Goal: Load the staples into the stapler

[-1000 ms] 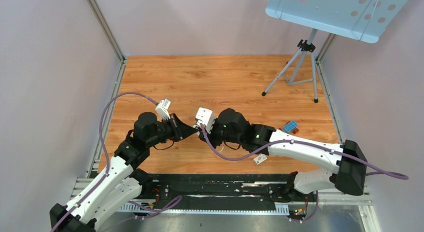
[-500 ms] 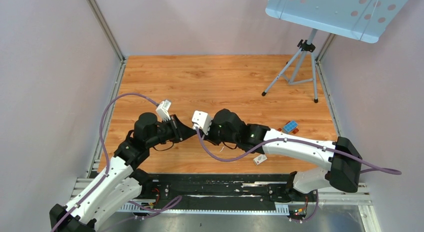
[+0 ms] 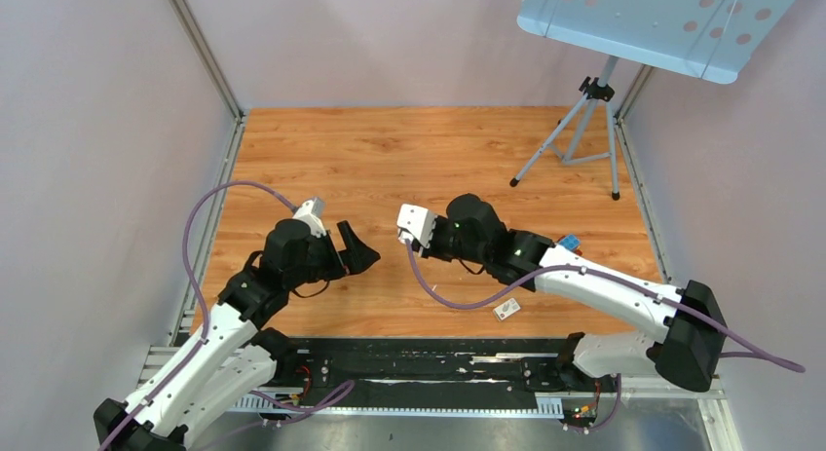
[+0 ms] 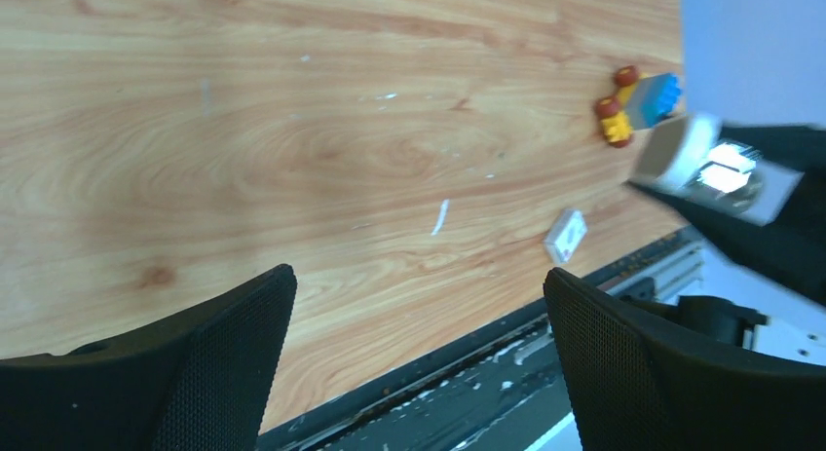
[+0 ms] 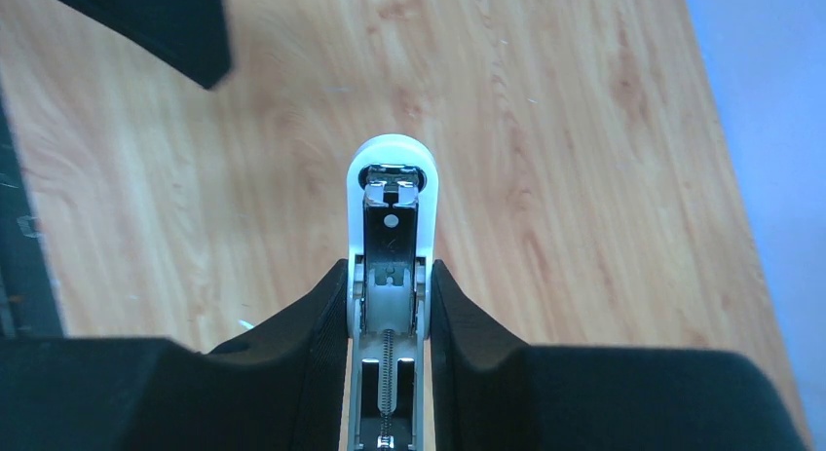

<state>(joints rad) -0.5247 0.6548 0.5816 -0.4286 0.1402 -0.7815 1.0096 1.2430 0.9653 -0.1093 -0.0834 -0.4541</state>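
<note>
The slim white-and-silver stapler (image 5: 392, 193) is pictured at the centre of the right wrist view, clamped at both flanks by the right gripper (image 5: 390, 295). Its rounded white nose is pointed toward the frame's top; the metal channel and spring are exposed.

The stapler (image 5: 392, 246) is showing white outside and dark grey within; the table (image 3: 409, 149) is showing orange-brown woodgrain; at two o'clock in the left wrist view, a toy (image 4: 643, 102) is showing blue, yellow and red.

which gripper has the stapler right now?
The right gripper: it is clamped on the sides of the white stapler. The left gripper stands wide open with nothing in it.
</note>
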